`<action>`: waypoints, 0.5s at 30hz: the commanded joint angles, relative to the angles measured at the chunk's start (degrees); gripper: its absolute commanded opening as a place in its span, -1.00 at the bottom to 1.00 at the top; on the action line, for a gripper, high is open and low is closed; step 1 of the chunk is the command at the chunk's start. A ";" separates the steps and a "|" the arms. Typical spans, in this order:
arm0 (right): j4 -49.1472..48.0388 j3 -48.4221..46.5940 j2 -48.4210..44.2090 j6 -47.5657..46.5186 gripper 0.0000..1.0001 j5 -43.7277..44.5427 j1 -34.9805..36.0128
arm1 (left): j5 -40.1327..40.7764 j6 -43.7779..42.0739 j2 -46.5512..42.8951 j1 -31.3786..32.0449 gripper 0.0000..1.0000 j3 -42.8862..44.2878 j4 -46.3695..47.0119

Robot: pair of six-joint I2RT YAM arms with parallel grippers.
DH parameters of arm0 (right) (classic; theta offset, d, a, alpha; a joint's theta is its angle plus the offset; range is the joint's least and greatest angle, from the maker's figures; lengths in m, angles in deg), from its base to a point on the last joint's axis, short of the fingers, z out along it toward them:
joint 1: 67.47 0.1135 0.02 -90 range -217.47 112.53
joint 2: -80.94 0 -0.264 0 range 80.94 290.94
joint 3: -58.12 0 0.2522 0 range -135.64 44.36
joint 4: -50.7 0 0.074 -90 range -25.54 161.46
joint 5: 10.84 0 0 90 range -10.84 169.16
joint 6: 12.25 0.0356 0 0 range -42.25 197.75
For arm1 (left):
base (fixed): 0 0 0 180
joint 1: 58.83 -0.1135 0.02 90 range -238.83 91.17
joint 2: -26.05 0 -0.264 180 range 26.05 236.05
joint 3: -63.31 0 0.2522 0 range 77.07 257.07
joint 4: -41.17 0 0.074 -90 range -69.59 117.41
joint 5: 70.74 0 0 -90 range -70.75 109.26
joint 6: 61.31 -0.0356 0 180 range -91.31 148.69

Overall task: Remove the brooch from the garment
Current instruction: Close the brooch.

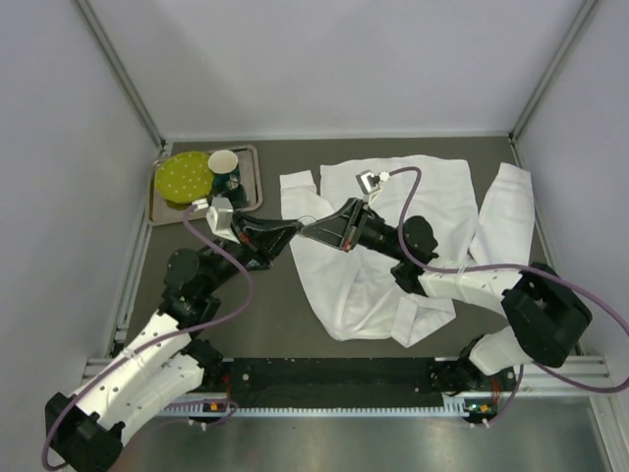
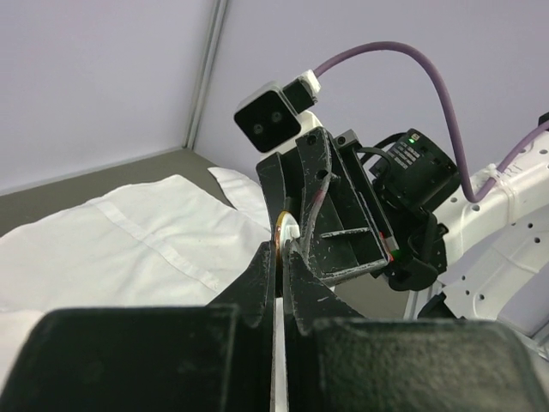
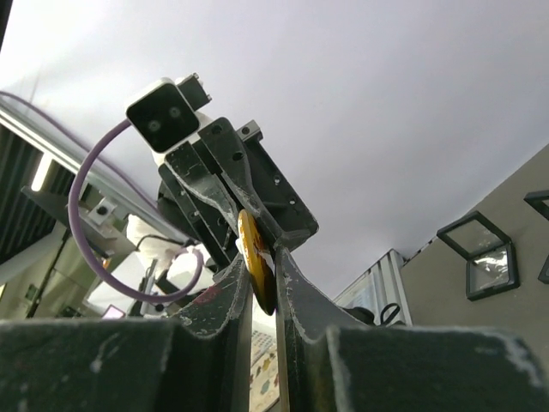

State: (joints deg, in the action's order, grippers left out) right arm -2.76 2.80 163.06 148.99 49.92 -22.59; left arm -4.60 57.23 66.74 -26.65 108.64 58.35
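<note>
Brooch (image 3: 255, 262) first: it is a small gold disc, held edge-on between the fingers of my right tool (image 3: 260, 268), which is clamped on it. My left tool (image 2: 280, 251) meets it nose to nose from the other side, jaws pressed together with their tips at the disc's rim. A scrap of white shows beside the gold there. It is not cloth from the shirt, but I cannot tell exactly what the left tips pinch.

Both tools meet in the air about midway between the near and far edges of the worktop (image 1: 275, 324), a little toward its left edge. That puts them over the left margin of the white shirt (image 1: 393, 197). The shirt lies creased and spread from the middle toward the far-right corner.

I judge that I am at a handover, with the disc gripped between both tools, well clear of the shirt. No cloth is lifted with it. The next move is to open my right tool.

In the far-left corner sits a metal tray (image 1: 252, 167) carrying a green plate (image 1: 185, 177) and a paper cup (image 1: 223, 160).
</note>
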 commanded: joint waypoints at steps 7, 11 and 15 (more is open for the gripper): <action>-5.11 -0.71 1.54 -1.00 -1.00 18.42 1.87 | 4.34 2.22 -2.37 0.86 -1.00 -4.06 16.78; -3.71 -2.21 1.63 -3.57 -1.00 20.35 1.96 | 7.33 5.12 -1.49 0.95 -1.00 -4.85 20.90; -3.36 -3.17 1.72 -4.53 -0.97 20.45 2.05 | 8.83 4.78 -1.93 0.86 -1.00 -4.85 19.86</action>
State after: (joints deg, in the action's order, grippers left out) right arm -4.90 2.97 164.35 146.39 61.42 -19.47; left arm 3.92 61.77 66.56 -26.10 103.62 68.38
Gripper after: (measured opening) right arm 0.110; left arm 0.022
